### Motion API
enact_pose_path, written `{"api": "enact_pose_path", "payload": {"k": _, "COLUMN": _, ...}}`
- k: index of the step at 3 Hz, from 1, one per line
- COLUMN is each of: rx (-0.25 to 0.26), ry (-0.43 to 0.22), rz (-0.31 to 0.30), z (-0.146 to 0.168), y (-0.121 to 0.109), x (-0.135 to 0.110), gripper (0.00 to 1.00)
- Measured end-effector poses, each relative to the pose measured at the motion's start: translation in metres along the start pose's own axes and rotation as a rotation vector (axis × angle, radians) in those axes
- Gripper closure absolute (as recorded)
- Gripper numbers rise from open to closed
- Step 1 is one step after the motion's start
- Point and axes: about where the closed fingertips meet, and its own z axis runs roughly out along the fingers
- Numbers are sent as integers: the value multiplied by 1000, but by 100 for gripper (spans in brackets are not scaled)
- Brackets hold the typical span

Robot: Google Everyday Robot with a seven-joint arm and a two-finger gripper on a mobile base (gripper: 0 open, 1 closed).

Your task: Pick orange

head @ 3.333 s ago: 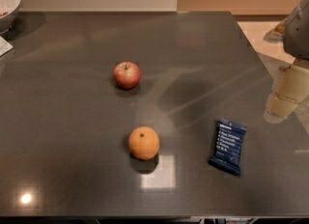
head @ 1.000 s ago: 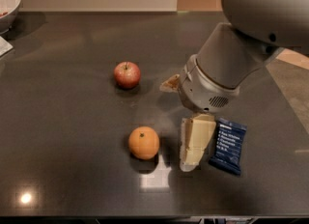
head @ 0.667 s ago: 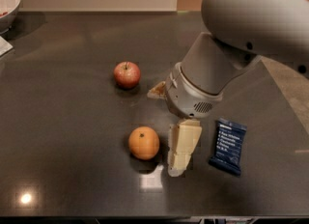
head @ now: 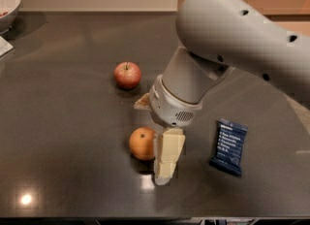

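The orange [head: 141,143] lies on the dark table [head: 68,122], in front of centre. My gripper [head: 153,140] hangs from the big grey arm and is down at the orange, open. One cream finger [head: 167,157] stands close against the orange's right side, its tip near the tabletop. The other finger [head: 143,103] shows only as a tan tip behind the orange. I cannot tell whether either finger touches the fruit. The red apple [head: 127,74] lies behind and left of the orange, apart from the gripper.
A dark blue snack bar [head: 229,146] lies to the right of the gripper. A white bowl [head: 7,3] stands at the far left corner, with a white paper edge [head: 4,47] below it. The arm [head: 227,40] covers the table's right back part.
The arm swung in from the right edge over the table. In the last second the gripper moved a little further left, and its near finger now stands right beside the orange.
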Motion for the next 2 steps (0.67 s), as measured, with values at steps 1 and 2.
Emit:
{"api": "enact_pose_path", "payload": {"k": 1, "rx": -15, "ry": 3, "rz": 2, "z": 9, "y": 2, "x": 1, "gripper": 12}}
{"api": "enact_pose_path", "payload": {"k": 2, "rx": -17, "ry": 3, "rz": 7, "z": 10, "y": 3, "x": 2, "gripper": 35}}
